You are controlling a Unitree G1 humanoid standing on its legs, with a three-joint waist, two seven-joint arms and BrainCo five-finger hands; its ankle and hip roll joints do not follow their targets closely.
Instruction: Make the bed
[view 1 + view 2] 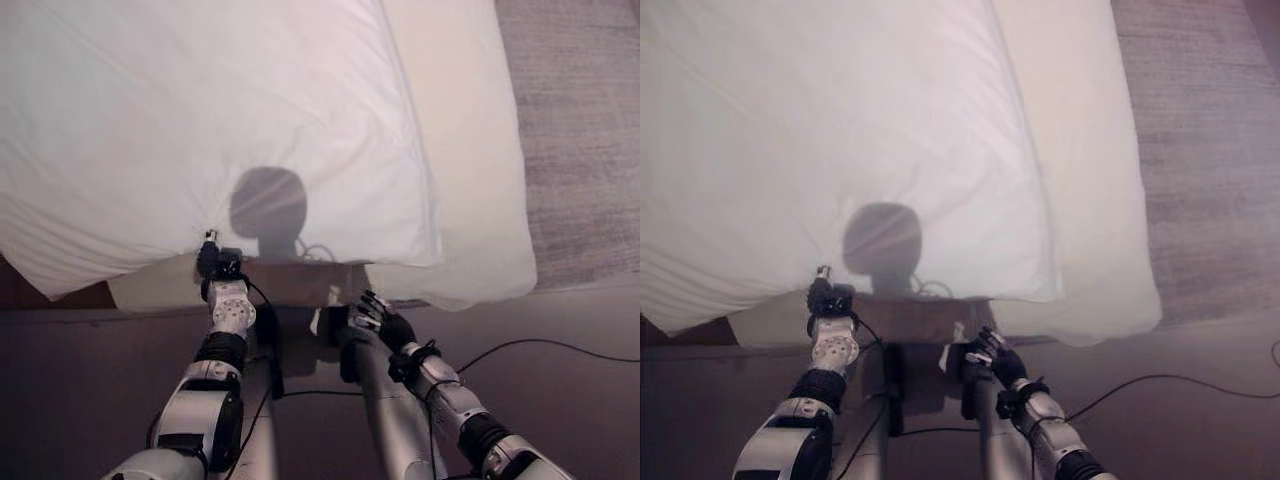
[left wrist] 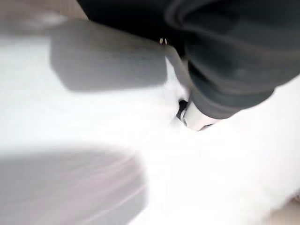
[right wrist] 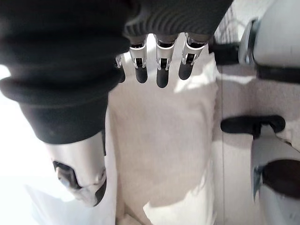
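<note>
The white duvet (image 1: 200,130) is lying over most of the bed — its near edge, where the left hand (image 1: 220,262) is reaching, is still rumpled, and the cream sheet (image 1: 470,150) is showing alongside. The left fingers are closing on the duvet's edge. The right wrist view is showing the right hand (image 3: 159,65) hanging loose, fingers apart, holding nothing.

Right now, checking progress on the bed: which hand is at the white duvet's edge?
The left hand, buried in the white duvet edge; the right hand hangs below it.
</note>
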